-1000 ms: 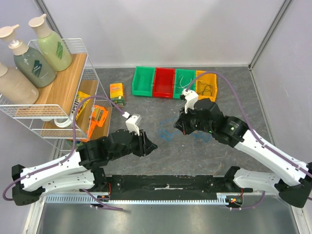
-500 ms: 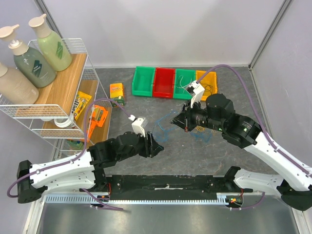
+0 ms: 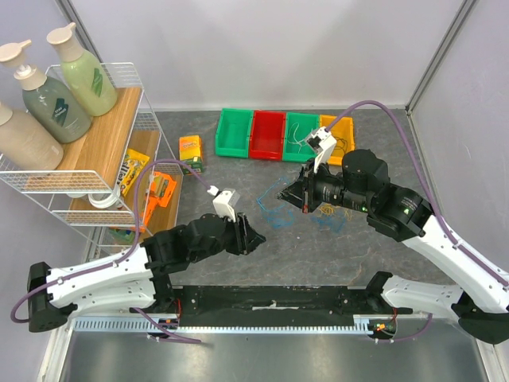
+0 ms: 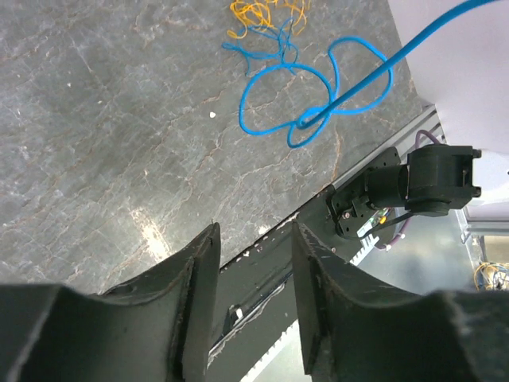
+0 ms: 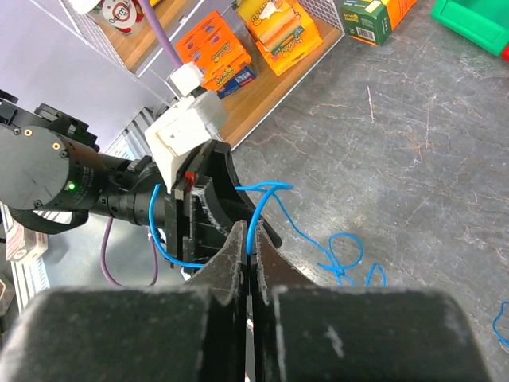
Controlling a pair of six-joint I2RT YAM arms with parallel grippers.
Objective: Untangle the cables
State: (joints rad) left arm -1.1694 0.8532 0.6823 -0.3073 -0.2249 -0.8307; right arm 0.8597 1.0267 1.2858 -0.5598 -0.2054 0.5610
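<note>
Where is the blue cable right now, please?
In the left wrist view, upper right, the blue cable loops on the table beside the yellow cables; the fingers of the right gripper pinch one strand up.

**Blue cable** [image 4: 306, 121]: thin and curly, one strand pinched between the closed fingers of the right gripper [image 5: 250, 239] and raised. From the gripper it runs taut to a set of wide, overlapping loops that cross at one point. Its tighter curls lie below the gripper.

**Yellow cable** [image 4: 258, 12]: a small, dense tangle, with those blue curls crossing its edge.
</note>
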